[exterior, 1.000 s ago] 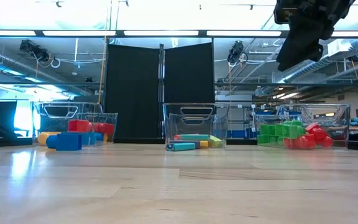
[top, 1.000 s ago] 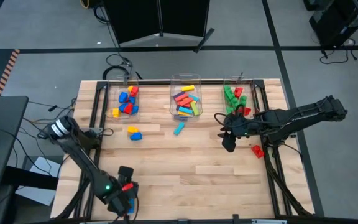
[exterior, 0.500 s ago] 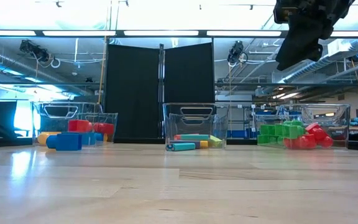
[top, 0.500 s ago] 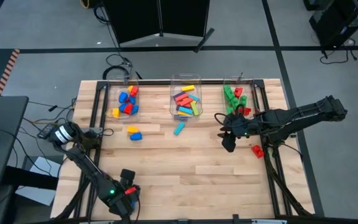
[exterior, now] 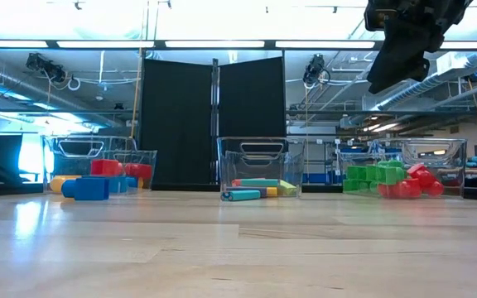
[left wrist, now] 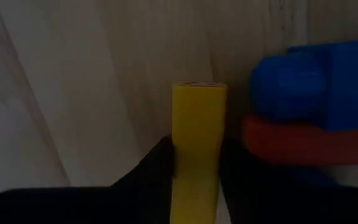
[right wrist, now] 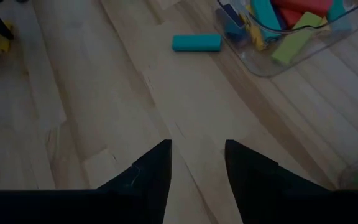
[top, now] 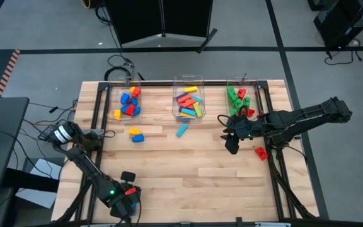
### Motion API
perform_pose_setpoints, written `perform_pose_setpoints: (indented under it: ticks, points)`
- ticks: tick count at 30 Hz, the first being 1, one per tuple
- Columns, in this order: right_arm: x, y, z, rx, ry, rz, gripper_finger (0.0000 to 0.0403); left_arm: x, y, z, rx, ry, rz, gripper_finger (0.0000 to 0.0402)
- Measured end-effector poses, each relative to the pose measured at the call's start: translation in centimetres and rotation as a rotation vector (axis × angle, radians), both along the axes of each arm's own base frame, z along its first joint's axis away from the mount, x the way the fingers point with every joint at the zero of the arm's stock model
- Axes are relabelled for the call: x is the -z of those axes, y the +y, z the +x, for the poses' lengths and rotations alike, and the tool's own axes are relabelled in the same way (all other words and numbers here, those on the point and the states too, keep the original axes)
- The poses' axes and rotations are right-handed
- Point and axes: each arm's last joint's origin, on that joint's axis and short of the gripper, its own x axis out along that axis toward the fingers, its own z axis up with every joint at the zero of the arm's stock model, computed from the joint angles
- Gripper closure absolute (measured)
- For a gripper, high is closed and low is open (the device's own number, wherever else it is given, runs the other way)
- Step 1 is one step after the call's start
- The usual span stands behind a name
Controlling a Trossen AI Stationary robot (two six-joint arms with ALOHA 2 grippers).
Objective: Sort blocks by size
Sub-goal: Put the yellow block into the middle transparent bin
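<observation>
1. The left gripper (top: 126,203) was down at the near edge of the wooden worktop (top: 188,170), at its left corner.
2. In the left wrist view its jaws stood closed on a long yellow block (left wrist: 196,149), one dark finger pressed against each side of it.
3. Just beside that yellow block lay a blue block (left wrist: 319,84) side by side with a red block (left wrist: 309,142), both resting on the worktop.
4. The right gripper (top: 231,144) hung above the right part of the worktop, near the right-hand bin, well clear of the surface in the low view.
5. Its jaws were parted with nothing between them; the right wrist view showed only bare wood in the gap.
6. Three clear bins stood in a row along the far side of the worktop.
7. The left bin (top: 126,93) held chunky blue, red and yellow blocks.
8. The middle bin (top: 188,85) held long blocks in red, yellow, green, cyan and blue.
9. The right bin (top: 239,88) held green and red blocks.
10. A cyan long block (top: 181,130) lay loose on the worktop just in front of the middle bin.
11. A yellow and a blue block (top: 135,134) lay together in front of the left bin.
12. A red block (top: 261,152) sat near the right edge of the worktop, beside the right arm.
</observation>
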Motion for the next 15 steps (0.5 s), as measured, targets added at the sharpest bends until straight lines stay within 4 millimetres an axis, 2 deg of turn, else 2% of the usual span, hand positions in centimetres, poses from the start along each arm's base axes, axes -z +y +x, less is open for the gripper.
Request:
perform_pose_setpoints:
  ticks: [5, 10, 15]
  points:
    - [0.0, 0.0, 0.0, -0.015, 0.0, -0.012, 0.0243, -0.2, 0.2, 0.1, -0.024, 0.004, -0.01, 0.0299]
    - [0.0, 0.0, 0.0, -0.021, 0.001, -0.016, 0.0243, -1.4, 1.3, 0.4, -0.118, -0.036, -0.007, 0.0299]
    - [0.0, 0.0, 0.0, -0.026, 0.002, -0.021, 0.0243, -4.3, 3.4, 1.1, -0.22, -0.138, 0.0, 0.0299]
